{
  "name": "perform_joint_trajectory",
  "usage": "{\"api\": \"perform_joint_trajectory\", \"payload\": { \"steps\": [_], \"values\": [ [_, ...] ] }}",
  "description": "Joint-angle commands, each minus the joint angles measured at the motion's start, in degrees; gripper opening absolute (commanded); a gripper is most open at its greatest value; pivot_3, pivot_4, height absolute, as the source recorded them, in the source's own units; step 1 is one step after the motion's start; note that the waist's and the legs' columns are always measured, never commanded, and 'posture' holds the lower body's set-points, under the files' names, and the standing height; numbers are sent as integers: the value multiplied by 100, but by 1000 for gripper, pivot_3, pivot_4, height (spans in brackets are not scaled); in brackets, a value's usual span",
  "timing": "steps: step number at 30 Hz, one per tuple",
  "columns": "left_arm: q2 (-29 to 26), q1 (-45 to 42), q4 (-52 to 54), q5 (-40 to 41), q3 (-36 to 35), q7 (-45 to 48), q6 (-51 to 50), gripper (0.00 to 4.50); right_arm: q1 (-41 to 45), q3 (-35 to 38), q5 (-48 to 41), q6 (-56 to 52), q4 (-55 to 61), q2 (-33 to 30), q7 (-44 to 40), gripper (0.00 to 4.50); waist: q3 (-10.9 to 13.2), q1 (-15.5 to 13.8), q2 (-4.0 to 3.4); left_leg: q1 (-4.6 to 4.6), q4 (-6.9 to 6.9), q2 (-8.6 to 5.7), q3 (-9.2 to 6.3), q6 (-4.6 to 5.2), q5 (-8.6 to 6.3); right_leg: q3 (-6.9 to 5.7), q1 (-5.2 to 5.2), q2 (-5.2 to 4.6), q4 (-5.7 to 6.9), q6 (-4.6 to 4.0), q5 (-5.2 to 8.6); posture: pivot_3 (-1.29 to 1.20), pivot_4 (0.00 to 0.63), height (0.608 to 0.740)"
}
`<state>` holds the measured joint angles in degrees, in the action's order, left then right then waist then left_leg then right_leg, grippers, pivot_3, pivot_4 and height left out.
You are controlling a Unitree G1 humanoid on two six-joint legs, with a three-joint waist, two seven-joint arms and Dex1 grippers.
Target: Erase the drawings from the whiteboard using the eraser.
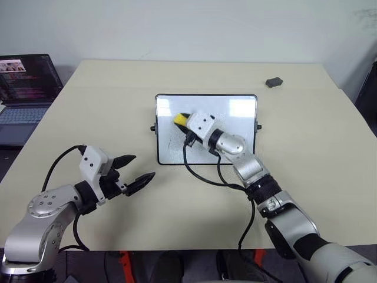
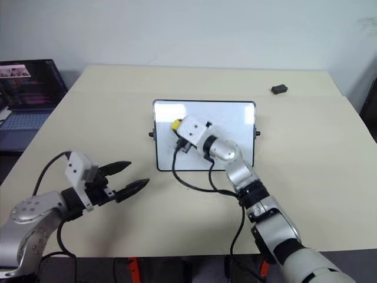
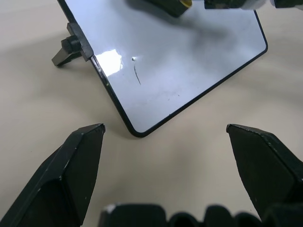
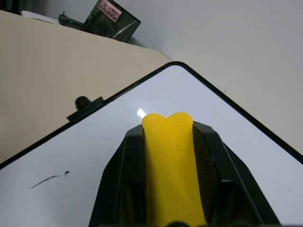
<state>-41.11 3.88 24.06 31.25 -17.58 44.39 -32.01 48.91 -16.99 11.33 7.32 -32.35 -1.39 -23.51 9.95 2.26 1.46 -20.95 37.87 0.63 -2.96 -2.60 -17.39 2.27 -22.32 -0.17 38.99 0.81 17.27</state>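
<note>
The eraser (image 4: 170,161) is being clamped by the right gripper (image 1: 187,122); the last stroke (image 3: 137,75) on the whiteboard (image 1: 235,106) risks being missed. The left gripper (image 1: 132,171) is being held open.

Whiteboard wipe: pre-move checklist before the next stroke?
1. Eraser gripped: ok, squeezed between the right tool fingers.
2. Eraser over the whiteboard: ok, near the upper left corner; contact with the surface cannot tell.
3. Board clean: not ok, a thin black stroke and a dot remain near the left edge, by the side knob.
4. Left tool clear of the wipe path: ok, open, above the table short of the board's lower left corner.
5. Board braced: not ok, nothing holds it.
</note>
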Motion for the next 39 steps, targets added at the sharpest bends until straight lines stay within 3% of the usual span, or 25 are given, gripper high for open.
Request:
{"api": "perform_joint_trajectory", "payload": {
  "steps": [1, 9, 21, 30, 39],
  "values": [
    [7, 31, 68, -1, -42, 8, 134, 4500, 31, -146, 116, 56, -62, 130, 36, 995, 0, 8, 0, -2, 0, 0, 1, 0, 0, 1, -1, 0, 0, 0, 0, 0, 150, 740],
    [-1, 69, 68, 21, -84, -5, 117, 4500, -218, -617, 217, -370, 37, 332, -456, 995, 1, 65, -1, -3, 1, 0, 0, 0, 0, 1, -2, 0, 2, 0, 0, 0, 150, 740],
    [15, -71, 4, 82, -67, -30, 55, 4500, -686, -1008, 292, -1236, 540, -32, -1345, 995, -1, 60, 0, 6, 7, -2, -6, 0, 0, -2, 7, -1, 10, 0, -1, 0, 150, 740],
    [61, -158, 71, 135, -52, -95, -22, 4500, -534, -159, -623, -1158, 1313, 182, -1281, 995, 2, 61, -1, -1, 6, -2, -8, 0, 0, -4, 3, -1, 5, 0, -1, 0, 150, 740],
    [-36, -416, 687, 654, 137, -17, -422, 4500, -1502, 1162, -2292, -3471, 4206, -374, -1269, 995, 2, -61, 0, -17, 3, -1, -13, -1, -2, -7, -2, -4, -7, 1, 0, 0, 150, 740]
  ]
}}
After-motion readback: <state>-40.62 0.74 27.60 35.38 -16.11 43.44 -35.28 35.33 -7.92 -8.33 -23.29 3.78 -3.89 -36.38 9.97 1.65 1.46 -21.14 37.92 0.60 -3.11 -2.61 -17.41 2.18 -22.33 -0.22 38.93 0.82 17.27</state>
